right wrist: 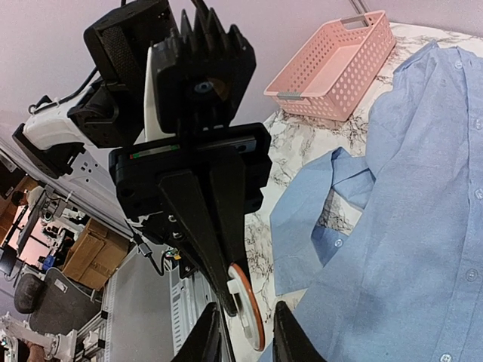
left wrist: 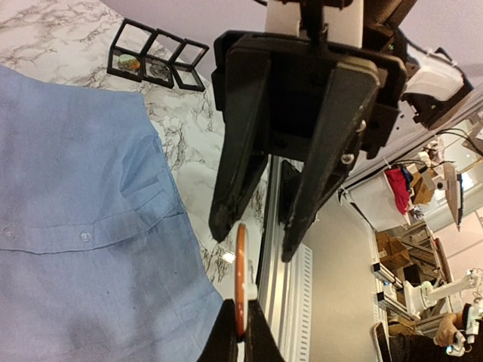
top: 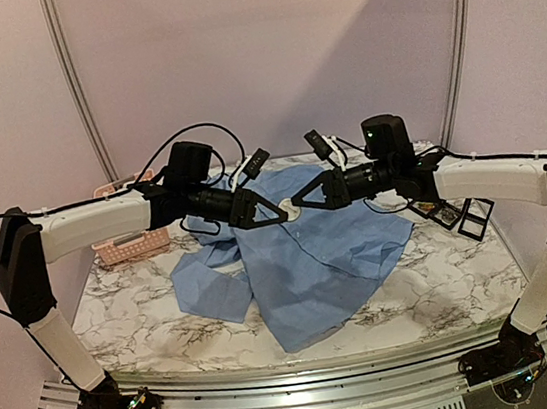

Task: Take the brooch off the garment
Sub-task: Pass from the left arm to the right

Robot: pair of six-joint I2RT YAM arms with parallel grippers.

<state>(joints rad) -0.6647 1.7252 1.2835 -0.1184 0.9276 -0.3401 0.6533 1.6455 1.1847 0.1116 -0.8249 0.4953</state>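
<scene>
Left hand point(left wrist: 241, 338) is clamped on the brooch point(left wrist: 241, 279), holding it edge-on in the air above the garment point(top: 303, 271). Facing it, the right hand point(left wrist: 255, 241) has its jaws parted to either side of the disc, seemingly not touching it, though the view is tight. Under the garment, a crumpled light blue shirt, lies the marble surface point(top: 138, 323). Just left of the garment sits a pink basket point(top: 133, 247), and small black frames point(top: 462, 215) lie to its right. The brooch is round and white with an orange rim.
</scene>
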